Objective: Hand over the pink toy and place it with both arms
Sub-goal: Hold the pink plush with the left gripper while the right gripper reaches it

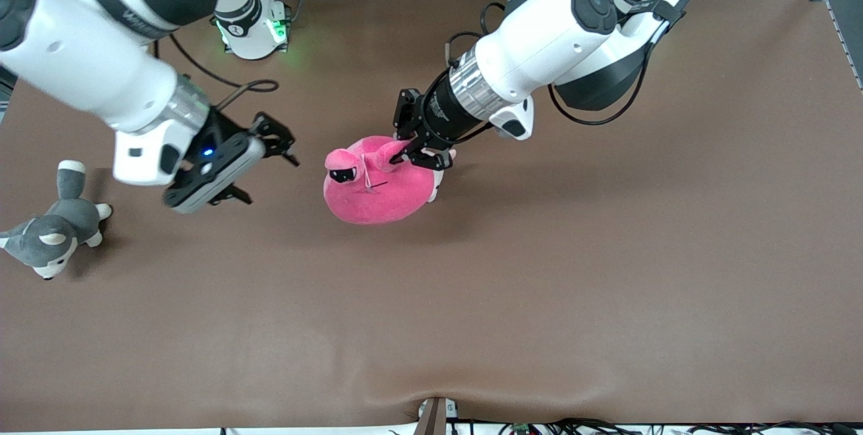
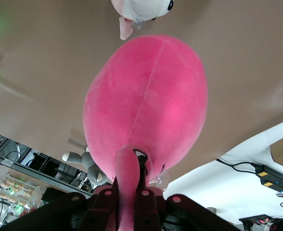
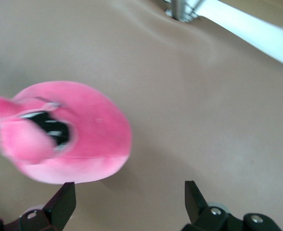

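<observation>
Nearest the front camera, toward the right arm's end of the brown table [image 1: 539, 300], a grey husky plush [image 1: 50, 233], untouched. Mid-table, the pink toy [image 1: 377, 182], dangling by one ear from the left gripper [image 1: 421, 148], clenched on that ear, round body hanging over the table. Beside it, toward the right arm's end, the right gripper [image 1: 259, 165], jaws spread wide and empty, toy's dark-eyed face turned its way. Handover likely next, needing a short sideways reach.

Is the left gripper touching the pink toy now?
Touching. In the left wrist view the left gripper has its jaws shut on an ear of the pink toy.
</observation>
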Robot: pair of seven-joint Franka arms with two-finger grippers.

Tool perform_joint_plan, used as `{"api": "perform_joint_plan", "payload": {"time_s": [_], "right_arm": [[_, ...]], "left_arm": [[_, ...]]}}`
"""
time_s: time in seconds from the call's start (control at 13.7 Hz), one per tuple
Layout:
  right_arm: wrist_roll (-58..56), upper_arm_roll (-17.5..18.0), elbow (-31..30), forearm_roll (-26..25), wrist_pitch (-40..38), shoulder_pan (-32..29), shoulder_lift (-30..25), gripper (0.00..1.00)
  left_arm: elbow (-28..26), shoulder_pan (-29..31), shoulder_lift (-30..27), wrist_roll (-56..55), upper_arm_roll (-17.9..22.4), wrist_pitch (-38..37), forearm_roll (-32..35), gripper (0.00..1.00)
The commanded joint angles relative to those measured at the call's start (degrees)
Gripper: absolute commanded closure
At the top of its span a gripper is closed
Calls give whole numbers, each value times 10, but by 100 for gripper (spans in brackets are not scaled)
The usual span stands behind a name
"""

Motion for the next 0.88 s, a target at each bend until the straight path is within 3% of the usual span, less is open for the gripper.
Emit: {"api": "perform_joint_plan", "payload": {"time_s": [0.0, 0.15, 0.8], "right_arm": [[-104, -6, 2, 50, -4, -1, -11, 0], [-131, -8, -1, 75, -3, 0, -11, 0], [-126, -8, -34, 69, 2, 54, -4, 0]], "left_arm": [[15, -19, 5, -40, 14, 11, -2, 100], [15, -20, 6, -40, 14, 11, -2, 100], [15, -25, 9, -40, 15, 13, -1, 100]]}}
